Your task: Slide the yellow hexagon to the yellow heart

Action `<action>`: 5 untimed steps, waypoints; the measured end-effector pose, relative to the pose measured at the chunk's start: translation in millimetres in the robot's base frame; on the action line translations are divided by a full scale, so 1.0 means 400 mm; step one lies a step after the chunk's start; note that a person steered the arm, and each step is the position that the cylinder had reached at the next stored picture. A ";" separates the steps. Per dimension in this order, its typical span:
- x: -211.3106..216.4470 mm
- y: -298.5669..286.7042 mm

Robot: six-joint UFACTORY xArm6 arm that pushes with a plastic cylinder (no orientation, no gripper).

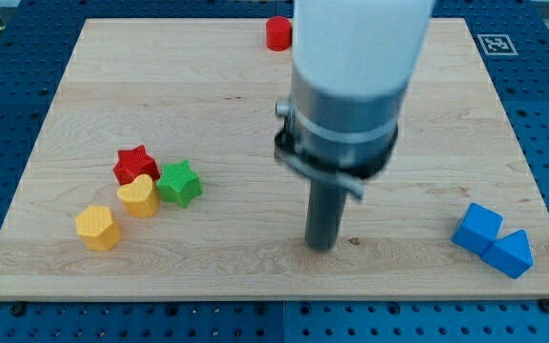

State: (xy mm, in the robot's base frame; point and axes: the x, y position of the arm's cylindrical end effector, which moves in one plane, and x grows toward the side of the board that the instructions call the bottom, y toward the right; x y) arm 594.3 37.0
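The yellow hexagon point(97, 228) lies near the board's lower left. The yellow heart point(138, 195) sits just up and to the right of it, a small gap between them. The heart touches a red star point(134, 164) above it and a green star point(178, 183) to its right. My tip point(322, 246) rests on the board at lower centre, far to the right of the hexagon and touching no block. The wide arm body hides the board's upper centre.
A red cylinder point(277, 33) stands at the top edge, partly hidden by the arm. A blue cube point(477, 229) and a blue triangular block point(512, 253) sit together at the lower right. The wooden board point(84, 86) lies on a blue perforated table.
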 end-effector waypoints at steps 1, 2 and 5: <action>0.062 -0.044; 0.060 -0.193; 0.054 -0.674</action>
State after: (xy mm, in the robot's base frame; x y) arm 615.9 -232.5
